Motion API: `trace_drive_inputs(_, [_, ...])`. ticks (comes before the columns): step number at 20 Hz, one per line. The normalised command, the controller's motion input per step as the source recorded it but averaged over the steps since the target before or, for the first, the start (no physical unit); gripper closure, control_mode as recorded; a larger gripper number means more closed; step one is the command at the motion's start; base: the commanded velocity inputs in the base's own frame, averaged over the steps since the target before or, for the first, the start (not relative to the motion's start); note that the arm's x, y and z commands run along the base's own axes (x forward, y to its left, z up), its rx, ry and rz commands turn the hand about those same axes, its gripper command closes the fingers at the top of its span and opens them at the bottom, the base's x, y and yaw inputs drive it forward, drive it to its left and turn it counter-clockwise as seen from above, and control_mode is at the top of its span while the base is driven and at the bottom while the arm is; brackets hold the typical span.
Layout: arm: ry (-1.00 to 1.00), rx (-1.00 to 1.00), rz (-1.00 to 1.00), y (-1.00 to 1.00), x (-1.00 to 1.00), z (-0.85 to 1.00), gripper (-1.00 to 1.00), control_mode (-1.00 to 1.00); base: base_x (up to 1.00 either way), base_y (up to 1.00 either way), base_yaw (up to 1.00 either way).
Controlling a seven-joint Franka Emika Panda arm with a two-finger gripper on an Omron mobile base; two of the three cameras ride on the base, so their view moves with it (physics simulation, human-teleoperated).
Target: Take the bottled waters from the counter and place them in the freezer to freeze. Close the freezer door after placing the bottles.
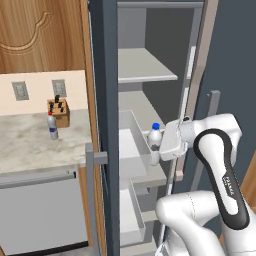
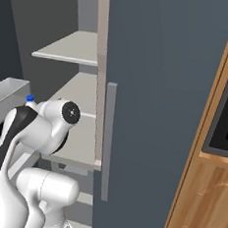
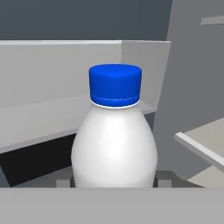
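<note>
Item 1. Blue-capped bottle point(image 1: 155, 136): you have it upright in the tool point(image 1: 159, 150), carried just at the right-hand rim of the pulled-out freezer drawer point(image 1: 134, 131). In the hand view the bottle point(image 3: 114, 140) stands cap-up between the two dark fingertips point(image 3: 64, 182), which sit against its sides low on the body. You hold it low and vertical, most likely so it can be set down standing on its base.

Item 2. Tool: pinching the blue-capped bottle, not pressed fully together; the bottle's width keeps the jaws apart.

Item 3. Red-capped bottle point(image 1: 52, 126): standing upright on the surface point(image 1: 30, 142), far left, just in front of the wooden knife block point(image 1: 59, 112). It is well apart from the arm and not yet collected, so you are roughly halfway through the carrying.

Item 4. Freezer point(image 1: 150, 100): open, its pale shelves bare, the drawer drawn out toward you. The drawer's open top gives you a walled place where a bottle should not roll away.

Item 5. Freezer door point(image 2: 157, 100): swung wide to the left, its long grey handle point(image 2: 107, 140) seen in the left base view. It has to stay open until the second bottle is in; closing comes last.

Item 6. Risk, as a judgement: the drawer's wall is close to the bottle, so move the bottle over the rim before you lower it.
</note>
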Motion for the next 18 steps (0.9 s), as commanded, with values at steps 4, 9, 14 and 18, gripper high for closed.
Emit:
trace_drive_inputs(4, [0.00, 0.00, 0.00, 0.00, 0.00, 0.00, 1.00, 1.00, 0.25, 0.01, 0.00])
trace_drive_inputs(9, [0.00, 0.00, 0.00, 0.00, 0.00, 0.00, 1.00, 1.00, 0.31, 0.07, 0.00])
trace_drive_inputs(14, [0.00, 0.00, 0.00, 0.00, 0.00, 0.00, 1.00, 1.00, 0.34, 0.03, 0.00])
trace_drive_inputs(18, [0.00, 0.00, 0.00, 0.00, 0.00, 0.00, 1.00, 1.00, 0.26, 0.00, 0.00])
